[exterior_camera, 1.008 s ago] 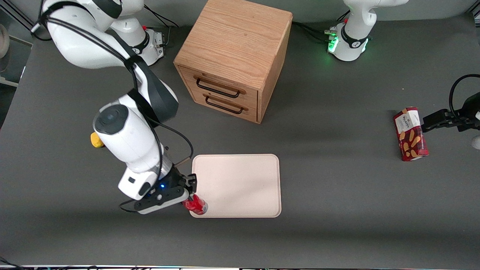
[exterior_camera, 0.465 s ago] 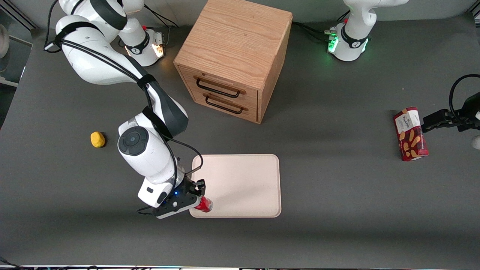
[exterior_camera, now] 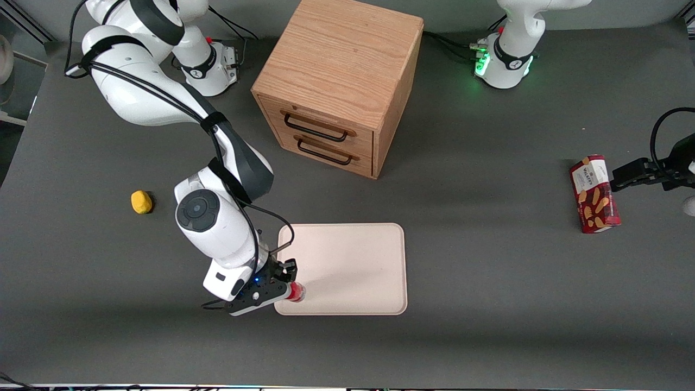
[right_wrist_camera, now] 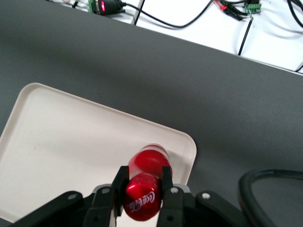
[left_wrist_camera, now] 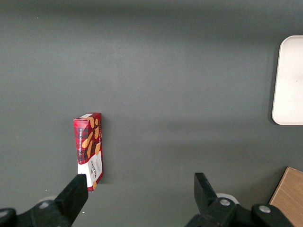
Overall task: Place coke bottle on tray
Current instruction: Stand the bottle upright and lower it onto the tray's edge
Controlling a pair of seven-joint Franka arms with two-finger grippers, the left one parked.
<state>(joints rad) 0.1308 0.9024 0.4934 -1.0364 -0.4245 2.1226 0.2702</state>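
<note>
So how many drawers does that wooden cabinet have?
2. The upper drawer and lower drawer are stacked on the cabinet front, each with a dark handle. The gripper holds the bottle over the tray corner.

- I see the coke bottle (exterior_camera: 296,292) (right_wrist_camera: 143,188), small, red and red-capped, upright, clamped in my gripper (exterior_camera: 286,282) (right_wrist_camera: 142,189) over a corner of the tray (exterior_camera: 347,266) (right_wrist_camera: 71,151).
- The tray is pale cream-pink, flat, round-cornered, low-rimmed, in front of the drawers.
</note>
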